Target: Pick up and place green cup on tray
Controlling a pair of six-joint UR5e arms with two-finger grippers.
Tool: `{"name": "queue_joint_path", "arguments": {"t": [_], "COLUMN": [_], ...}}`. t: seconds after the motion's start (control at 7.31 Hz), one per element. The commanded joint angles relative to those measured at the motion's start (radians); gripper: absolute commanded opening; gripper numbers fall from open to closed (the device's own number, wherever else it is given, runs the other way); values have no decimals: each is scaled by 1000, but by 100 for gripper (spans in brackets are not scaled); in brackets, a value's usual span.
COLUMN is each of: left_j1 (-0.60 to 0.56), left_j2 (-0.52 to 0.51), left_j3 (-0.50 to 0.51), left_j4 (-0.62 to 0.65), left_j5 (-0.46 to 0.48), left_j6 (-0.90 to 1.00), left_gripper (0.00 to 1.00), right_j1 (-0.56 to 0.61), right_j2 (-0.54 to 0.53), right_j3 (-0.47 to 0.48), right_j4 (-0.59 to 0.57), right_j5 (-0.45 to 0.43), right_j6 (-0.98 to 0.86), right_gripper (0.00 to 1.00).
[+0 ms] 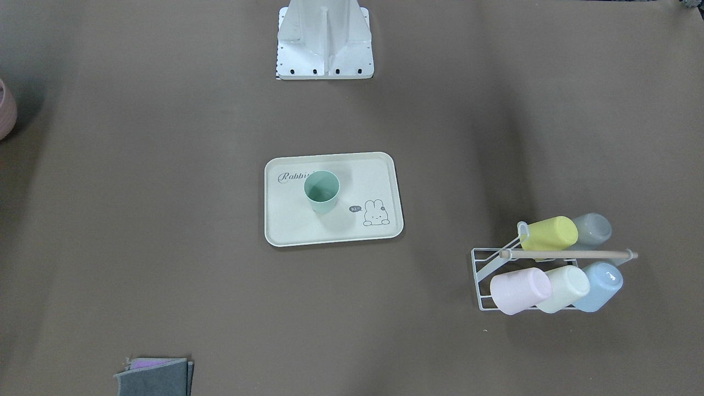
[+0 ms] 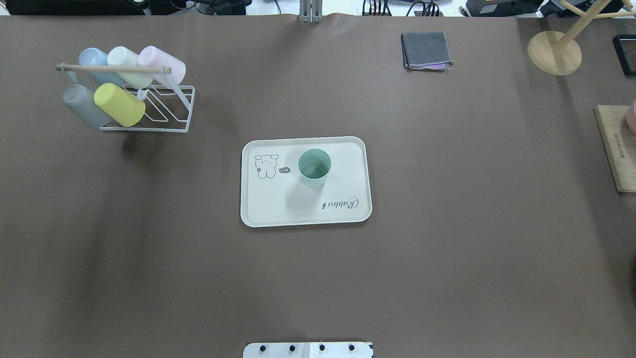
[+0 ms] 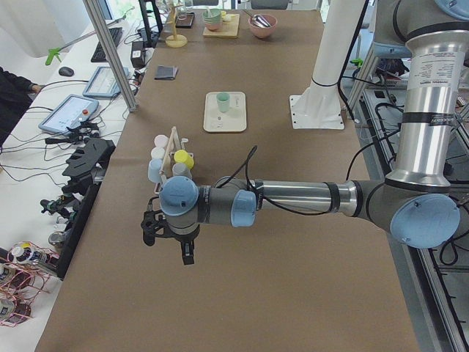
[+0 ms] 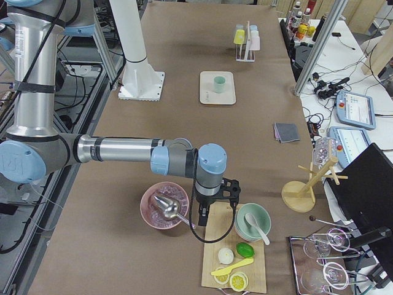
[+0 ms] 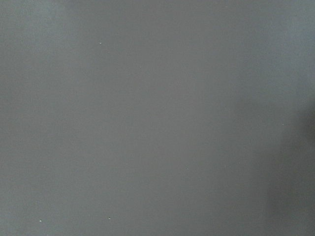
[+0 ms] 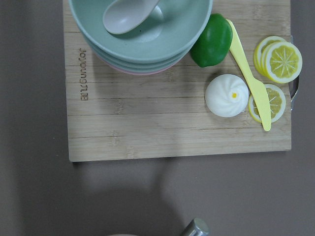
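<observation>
Nearest the overhead camera, at the bottom edge, is the white metal base plate (image 2: pixel 308 350) of the robot, on the brown paper-covered table (image 2: pixel 447 223). At far left stands a white wire rack with a wooden rod (image 2: pixel 115 69). It carries five plastic cups lying tilted, among them a yellow-green cup (image 2: pixel 119 104).

In the middle lies the rectangular cream plastic tray with a rabbit drawing (image 2: pixel 278 209). The small mint-green plastic cup (image 2: pixel 314 168) stands upright on it, mouth up, between the rabbit and the "Rabbit" script.

Further right are a folded grey cloth (image 2: pixel 426 49), a round-footed wooden stand (image 2: pixel 554 52) and a bamboo cutting board (image 2: pixel 616 149).

The left gripper (image 3: pixel 185 255) hangs fingers-down over bare table, well apart from the tray. The right gripper (image 4: pixel 204 218) hangs at the board's edge beside a pink bowl (image 4: pixel 161 208). Only the side views show either gripper, and the fingers of both are spread open.
</observation>
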Motion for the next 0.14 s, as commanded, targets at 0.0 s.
{"name": "queue_joint_path", "arguments": {"t": [0.0], "left_j1": [0], "left_j2": [-1], "left_j3": [-4], "left_j4": [-1], "left_j5": [-4], "left_j6": [-2], "left_gripper": [99], "right_j1": [0], "right_j2": [1], "right_j3": [-1], "right_j4": [0], "right_j5": [0], "right_j6": [0], "right_gripper": [100]}}
